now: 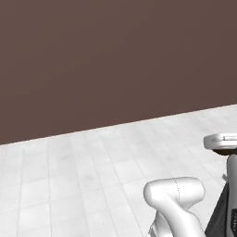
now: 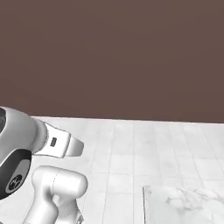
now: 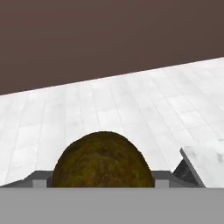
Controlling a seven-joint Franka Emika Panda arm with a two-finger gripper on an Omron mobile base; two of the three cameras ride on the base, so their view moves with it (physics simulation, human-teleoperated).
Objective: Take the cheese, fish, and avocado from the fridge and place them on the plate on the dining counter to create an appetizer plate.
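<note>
Carrying the avocado (image 3: 103, 159) clamped between the gripper (image 3: 103, 183) fingers, keep the hand level while the base drives over the tiled floor (image 1: 83, 166) toward the dining counter (image 3: 209, 161) corner (plate location unseen), releasing only above it.

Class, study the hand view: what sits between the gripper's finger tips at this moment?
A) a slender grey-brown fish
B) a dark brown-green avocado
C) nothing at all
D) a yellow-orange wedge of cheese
B: in the hand view a rounded, rough brown-green avocado sits between the finger tips of the gripper, with the white tiled floor and a brown wall beyond it.
</note>
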